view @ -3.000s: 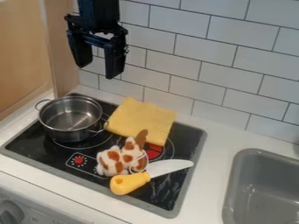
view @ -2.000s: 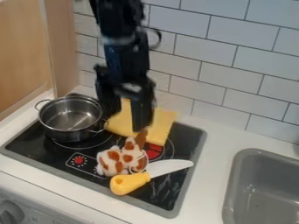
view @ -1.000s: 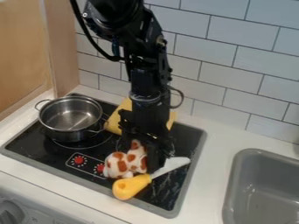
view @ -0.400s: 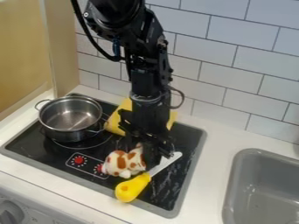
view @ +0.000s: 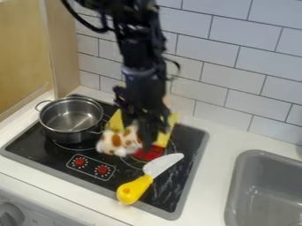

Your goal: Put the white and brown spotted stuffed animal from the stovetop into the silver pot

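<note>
Black jaws (view: 143, 137) appear clenched on the white, brown-patched toy animal (view: 116, 141), which has come up and away from the yellow-handled toy knife (view: 134, 189) and is now over the black stovetop (view: 35, 152); the grasp seems secured.

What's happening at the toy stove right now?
The WidowX's end effector has hold of the brown-and-white plush toy, over the cooktop beside the lit-red burner. The knife lies near the front, yellow handle toward the camera. The steel pot sits at the back left, and the yellow cloth lies partly hidden behind the arm.
</note>
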